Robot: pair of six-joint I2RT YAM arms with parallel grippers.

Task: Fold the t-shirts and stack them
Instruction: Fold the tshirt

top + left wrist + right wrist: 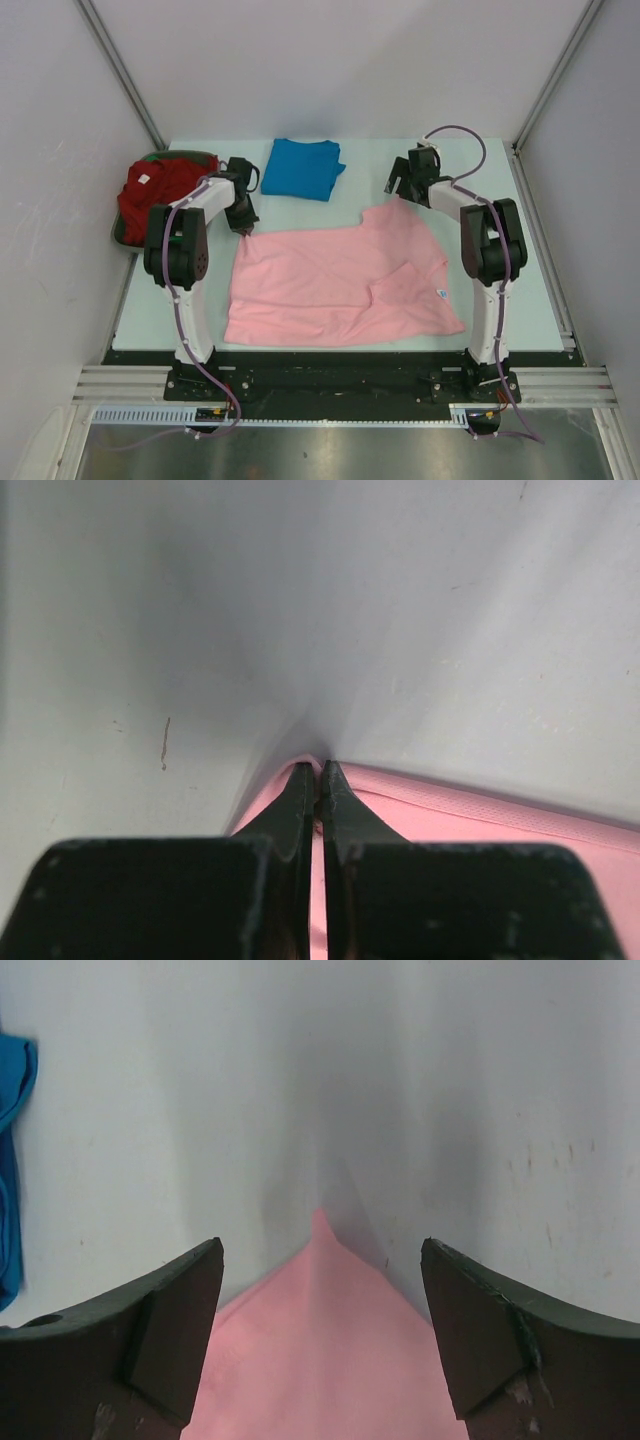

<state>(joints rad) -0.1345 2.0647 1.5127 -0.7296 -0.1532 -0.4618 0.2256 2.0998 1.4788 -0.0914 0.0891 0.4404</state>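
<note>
L arm bent fwd, elbow up, L gripper (318, 772) pinched tight on pink tee (330, 285) corner; R arm reaching fwd, R gripper (320, 1250) fingers spread wide, angled down

A pink t-shirt (330, 285) lies spread flat in the centre, its right side creased by a fold. A blue t-shirt (303, 167) sits folded beyond it, and a red t-shirt (150, 195) lies crumpled at far left.
</note>
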